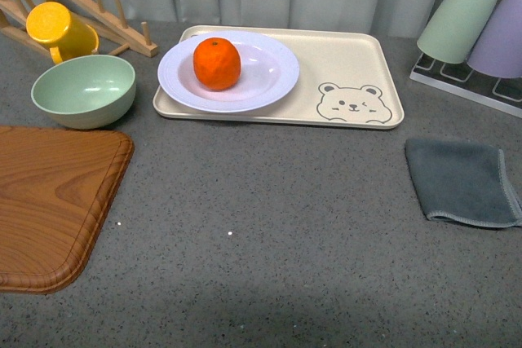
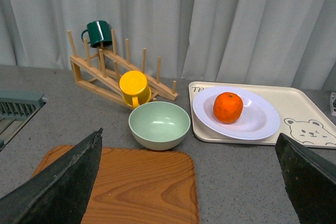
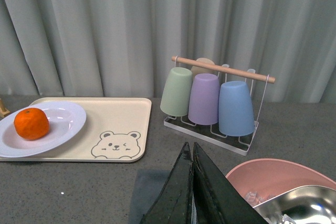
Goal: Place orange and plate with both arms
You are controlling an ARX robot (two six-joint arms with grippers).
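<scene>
The orange (image 1: 216,63) sits in the white plate (image 1: 269,79), which rests on the left part of the beige bear-print tray (image 1: 351,71). Both also show in the left wrist view, orange (image 2: 228,107) on plate (image 2: 260,121), and in the right wrist view, orange (image 3: 31,124) on plate (image 3: 65,121). Neither arm shows in the front view. My left gripper (image 2: 191,182) is open and empty, hovering over the wooden board, well short of the plate. My right gripper (image 3: 190,153) is shut with nothing between its fingers, above the grey cloth.
A pale green bowl (image 1: 84,90) and a yellow cup (image 1: 59,30) on a wooden rack (image 1: 98,6) stand left of the tray. A wooden cutting board (image 1: 49,201) lies front left. A grey cloth (image 1: 463,181) lies right, inverted cups (image 1: 481,18) behind it. A pink bowl (image 3: 273,179) is near the right gripper.
</scene>
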